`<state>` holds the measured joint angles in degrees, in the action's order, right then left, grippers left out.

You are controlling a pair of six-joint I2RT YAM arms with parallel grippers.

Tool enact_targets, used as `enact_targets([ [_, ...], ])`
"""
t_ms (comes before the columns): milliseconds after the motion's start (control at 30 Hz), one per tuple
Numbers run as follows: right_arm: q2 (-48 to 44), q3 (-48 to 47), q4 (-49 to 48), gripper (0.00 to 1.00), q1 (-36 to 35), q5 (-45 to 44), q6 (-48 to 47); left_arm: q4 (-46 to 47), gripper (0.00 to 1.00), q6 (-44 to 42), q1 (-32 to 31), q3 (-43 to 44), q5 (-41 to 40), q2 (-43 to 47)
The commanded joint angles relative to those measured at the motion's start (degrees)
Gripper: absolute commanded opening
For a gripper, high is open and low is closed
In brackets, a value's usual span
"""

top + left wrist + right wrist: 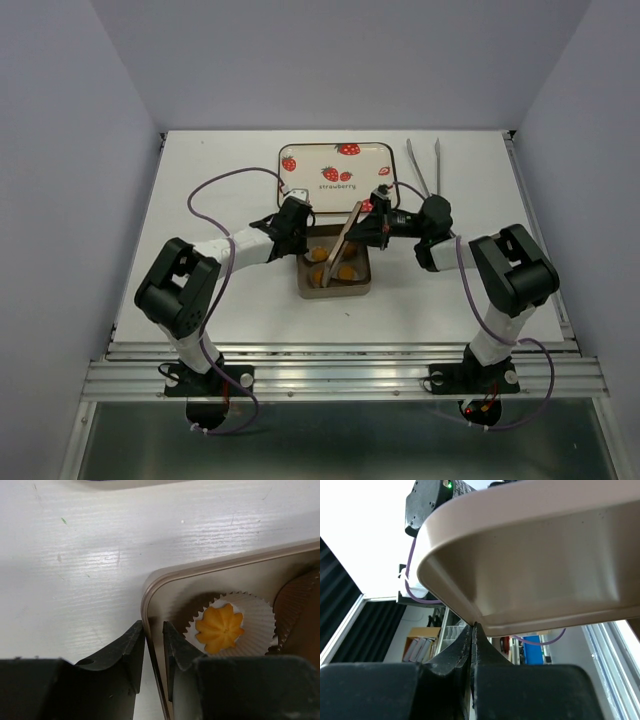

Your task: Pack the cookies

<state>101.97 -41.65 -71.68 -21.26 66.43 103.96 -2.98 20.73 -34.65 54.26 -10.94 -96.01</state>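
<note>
Left tool [154,630] is partly open over the rim of the brown box [200,571], with 1 finger inside and 1 outside. Cookies [346,272] sit inside the box, 1 of them in a white paper cup [260,617] just beside that rim. Right tool [472,627] pinches the edge of the tan lid [545,570], tilted above the box. The box rests on the white tabletop [75,555].

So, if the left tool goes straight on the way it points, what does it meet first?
The tan box's wall, already between the left tool's fingers; beyond its corner, probably the white table, though depth is unclear.
</note>
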Motion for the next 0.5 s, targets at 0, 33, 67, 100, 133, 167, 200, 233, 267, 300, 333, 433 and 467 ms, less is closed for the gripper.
enact_targets([
  [0, 0.41, 0.52, -32.29, 0.01, 0.69, 1.24, 3.26, 0.61, 0.33, -1.48, 0.73, 2.52, -0.40, -0.14],
  [33, 0.33, 0.52, -32.29, 0.01, 1.21, 1.24, 3.09, 0.61, 0.33, -1.48, 0.99, 2.52, -0.40, -0.23],
  [67, 0.16, 0.43, -32.29, 0.02, 1.22, 1.33, 3.09, 0.61, 0.31, -1.48, 1.34, 2.52, -0.31, -0.32],
  [100, -0.02, 0.34, -32.29, 0.04, 1.22, 1.50, 3.09, 0.52, 0.31, -1.40, 1.43, 2.52, -0.66, -0.41],
  [133, -0.37, 0.25, -32.29, 0.06, 1.22, 1.68, 3.00, 0.44, 0.31, -1.22, 1.52, 2.52, -0.84, -0.41],
  [167, -1.16, 0.34, -32.29, 0.07, 1.22, 1.86, 3.17, 0.43, 0.31, -0.78, 1.78, 2.34, -0.84, -0.32],
  [200, -1.60, 0.51, -32.29, 0.08, 1.74, 2.47, 3.26, 0.52, 0.31, -0.69, 1.96, 2.25, -0.66, -0.23],
  [233, -2.04, 1.39, -32.29, 0.11, 1.74, 2.73, 3.61, 0.52, 0.31, -0.43, 2.13, 2.17, -0.40, -0.06],
  [267, -2.48, 2.35, -32.29, 0.12, 1.74, 2.91, 3.62, 0.52, 0.31, -0.34, 2.22, 2.25, -0.40, 0.03],
  [300, -3.61, 3.41, -32.29, 0.14, 2.44, 3.87, 3.53, 0.35, 0.31, -0.25, 2.14, 2.34, -0.40, 0.12],
  [333, -4.32, 4.55, -32.29, 0.19, 3.58, 4.40, 3.53, 0.26, 0.31, -0.25, 2.22, 2.34, -0.49, 0.38],
  [433, -6.43, 8.77, -32.29, 0.29, 5.78, 5.72, 3.53, 0.17, 0.31, 0.10, 2.22, 2.43, -0.40, 0.82],
  [467, -6.78, 9.65, -32.29, 0.34, 6.57, 5.99, 3.44, 0.26, 0.31, 0.36, 2.22, 2.52, -0.31, 0.82],
])
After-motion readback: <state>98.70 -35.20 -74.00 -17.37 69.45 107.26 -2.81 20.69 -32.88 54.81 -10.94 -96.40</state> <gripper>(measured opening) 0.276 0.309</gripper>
